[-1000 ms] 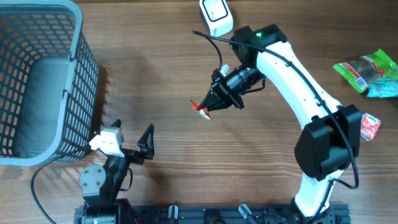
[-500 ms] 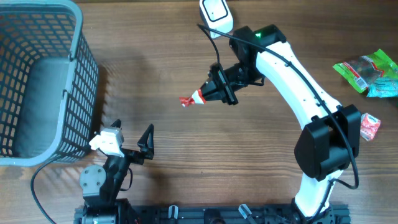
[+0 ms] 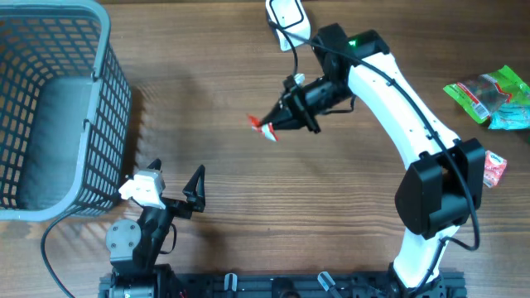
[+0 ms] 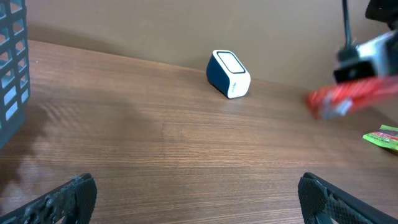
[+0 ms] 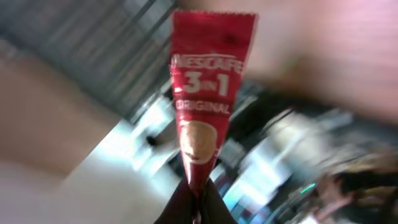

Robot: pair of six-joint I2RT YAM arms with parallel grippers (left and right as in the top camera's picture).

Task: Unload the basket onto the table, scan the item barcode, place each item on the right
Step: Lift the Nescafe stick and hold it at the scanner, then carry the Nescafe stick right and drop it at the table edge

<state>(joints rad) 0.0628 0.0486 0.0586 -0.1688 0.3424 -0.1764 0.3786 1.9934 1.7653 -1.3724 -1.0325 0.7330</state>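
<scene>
We hold the red sachet (image 3: 264,129) off the tabletop by its tail in our tightly closed right pincer (image 3: 280,123), its long axis pointing away from the scanner (image 3: 287,16) behind it, while our left pincer (image 3: 170,185) gapes empty, well apart.

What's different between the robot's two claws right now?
The left gripper stands wide open and empty; the right gripper is shut on a red Nescafé sachet, pinching one end. The left gripper sits back at the near edge of the table by the grey basket; the right gripper reaches out mid-table, close to the white scanner. Both are dark two-finger claws.
</scene>
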